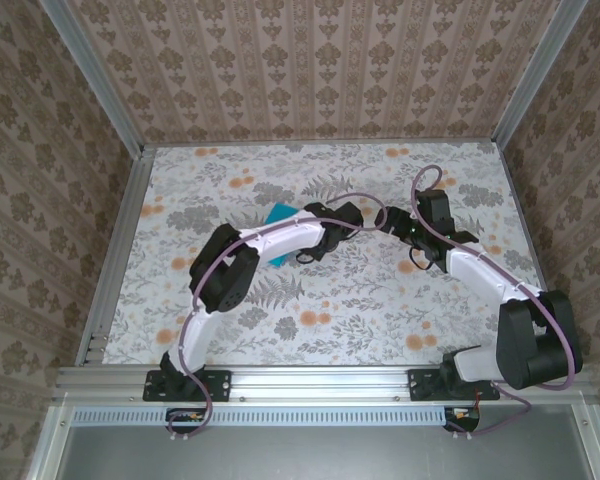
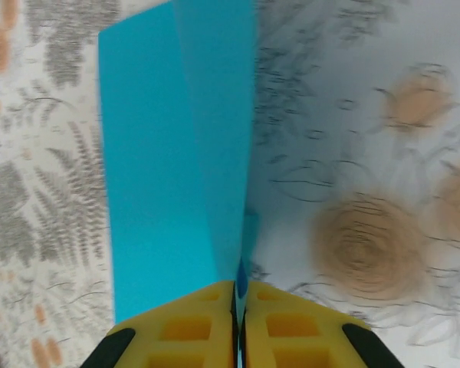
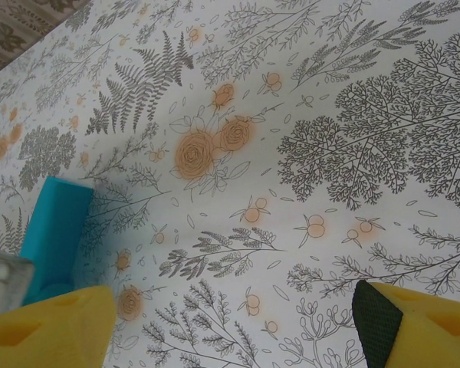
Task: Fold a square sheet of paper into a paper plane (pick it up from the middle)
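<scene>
Turquoise runs straight up the left wrist view. The square sheet of paper (image 2: 176,153), doubled over into a tall narrow shape, goes from 6 o'clock to 12 o'clock, directly away from the left gripper (image 2: 238,290). Its yellow fingers (image 2: 188,326) are pressed together at the bottom edge with a thin blue sliver caught in the seam, so that's a pinch on the paper's near end. Whether the upper layer lies flat or stands off the floral tabletop (image 2: 368,115) I can't tell.

Over to the right gripper (image 3: 234,310): fingers spread wide, nothing between them. From there the paper sits out at 9 o'clock, just above the left-hand finger and clear of the gap.

From overhead, both grippers are near mid-table. Blue peeks out on either side of the left forearm, with the right gripper off at 3 o'clock from the paper, near it but not touching.

So here's the geometry that matters: the left arm has the sheet, with its long axis in line with that arm's own fingers. For the right arm to help with the next crease, I'd judge it must swing toward 9 o'clock and come in across that axis.
</scene>
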